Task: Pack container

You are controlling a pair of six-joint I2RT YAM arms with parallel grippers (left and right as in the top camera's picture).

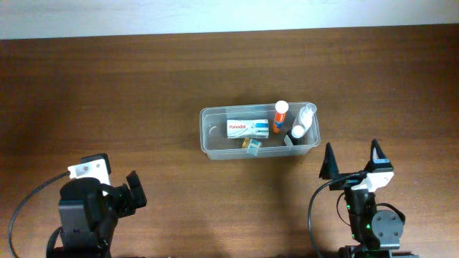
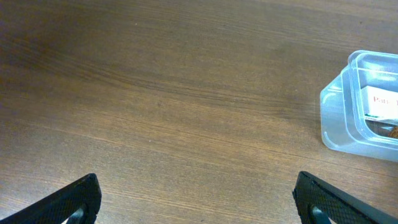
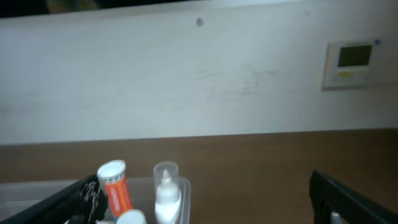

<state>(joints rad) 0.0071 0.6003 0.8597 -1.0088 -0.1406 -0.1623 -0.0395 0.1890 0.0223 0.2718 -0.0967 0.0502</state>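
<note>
The clear plastic container (image 1: 209,132) stands at the middle of the wooden table. In it lie a white Panadol box (image 1: 247,128), an orange tube with a white cap (image 1: 280,115), a white bottle with a clear cap (image 1: 306,115), a dark bottle with a white cap (image 1: 297,132) and a small yellow-and-teal item (image 1: 252,145). My left gripper (image 1: 125,195) is open and empty at the front left; its wrist view shows the container's corner (image 2: 348,118). My right gripper (image 1: 353,161) is open and empty, just front right of the container; its view shows the orange tube (image 3: 116,186) and the capped bottle (image 3: 166,190).
A white wall (image 3: 186,74) rises behind the table's far edge, with a small wall panel (image 3: 353,62) at the right. Bare wood lies to the left and right of the container.
</note>
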